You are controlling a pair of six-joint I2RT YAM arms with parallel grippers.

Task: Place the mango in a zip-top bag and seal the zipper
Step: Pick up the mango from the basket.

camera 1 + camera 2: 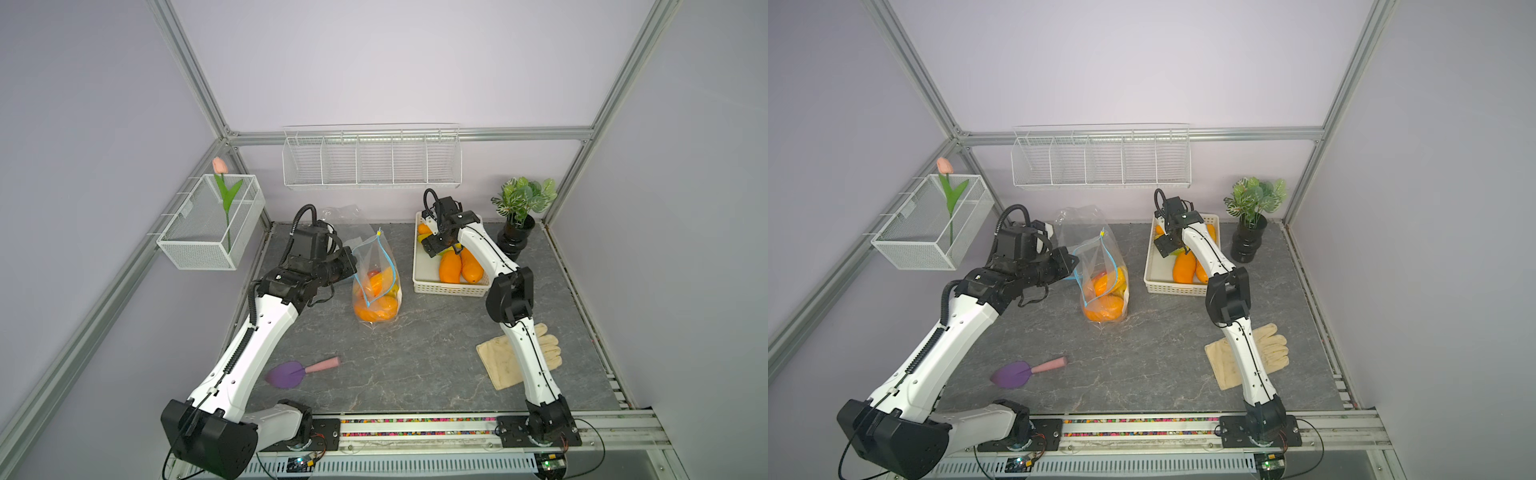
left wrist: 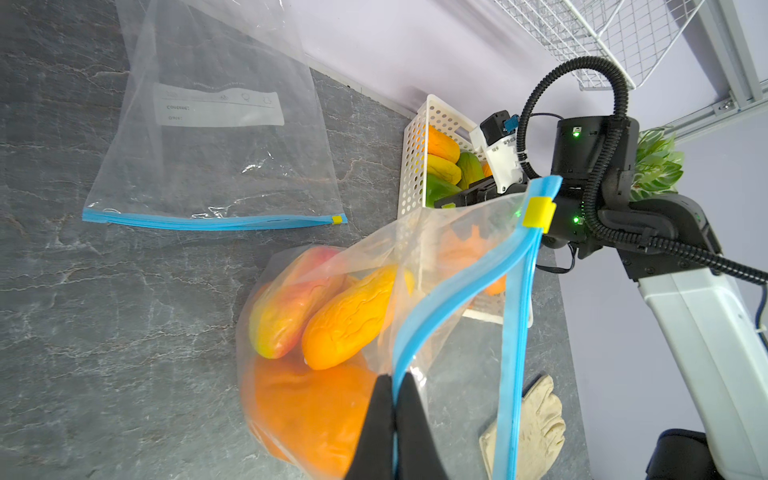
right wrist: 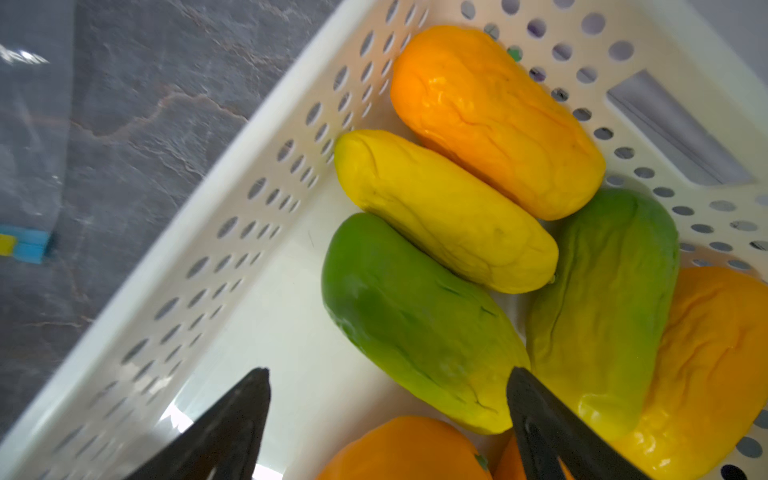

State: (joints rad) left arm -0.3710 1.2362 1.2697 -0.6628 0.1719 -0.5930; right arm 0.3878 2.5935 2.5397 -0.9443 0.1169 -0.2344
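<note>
**On the grey table: one hand holds the bag, one hand is free**

In the middle of the table (image 1: 415, 353) stands my zip-top bag (image 1: 374, 259), with orange mangoes (image 2: 349, 316) already inside. My left gripper (image 2: 392, 378) is pinched tight on the bag's blue zipper strip (image 2: 453, 291) and holds that edge up. The bag's mouth gapes wide. The little yellow slider (image 2: 538, 214) sits at the far, high end of the strip.

On the right, close to the far wall, is the white basket (image 1: 449, 289) with more fruit in it. My right gripper (image 3: 388, 382) hangs over it with its two fingers spread wide and nothing between them. Just under it lies a green mango (image 3: 415, 324), next to a yellow mango (image 3: 444, 212). I cannot tell if a finger touches the green one.

A second bag (image 2: 216, 145) lies flat at the far side of the table, left of the basket. A glove (image 1: 548, 345) lies near me on the right. A purple scoop (image 1: 286, 374) lies near me on the left.
</note>
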